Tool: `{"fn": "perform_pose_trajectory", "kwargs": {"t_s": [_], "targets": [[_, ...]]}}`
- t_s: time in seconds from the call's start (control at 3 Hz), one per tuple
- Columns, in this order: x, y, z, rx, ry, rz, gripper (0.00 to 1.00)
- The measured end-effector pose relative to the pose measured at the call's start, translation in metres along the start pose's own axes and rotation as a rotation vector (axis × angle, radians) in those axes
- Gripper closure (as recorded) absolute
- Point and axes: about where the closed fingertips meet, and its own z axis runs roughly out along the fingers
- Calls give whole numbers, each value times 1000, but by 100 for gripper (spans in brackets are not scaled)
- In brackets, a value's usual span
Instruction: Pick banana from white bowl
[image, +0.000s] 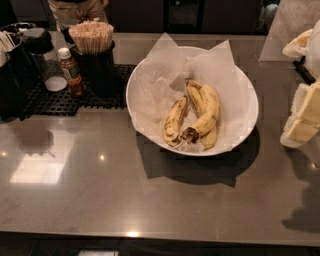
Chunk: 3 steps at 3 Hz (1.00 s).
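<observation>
The white bowl sits on the grey counter at centre right, lined with crumpled white paper. Three bananas lie in it. The banana is the largest, curved and yellow with brown speckles; its dark tip points to the bowl's front. A shorter brown-bruised banana lies to its left. A slimmer banana lies against its inner side. My gripper, white with cream pads, is at the right edge of the view. It is to the right of the bowl, apart from it and holding nothing.
A black cup of wooden stir sticks and a small brown bottle stand on a black mat at the back left. A black container is at the far left. A person stands behind the counter.
</observation>
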Motion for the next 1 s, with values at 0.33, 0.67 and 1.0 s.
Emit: {"fn": "perform_pose_trajectory", "kwargs": {"t_s": [0.33, 0.67, 1.0], "targets": [[0, 0, 0, 0, 0, 0, 0], [-11, 2, 5, -11, -17, -31, 0], [-45, 12, 28, -69, -58, -135, 0]]}}
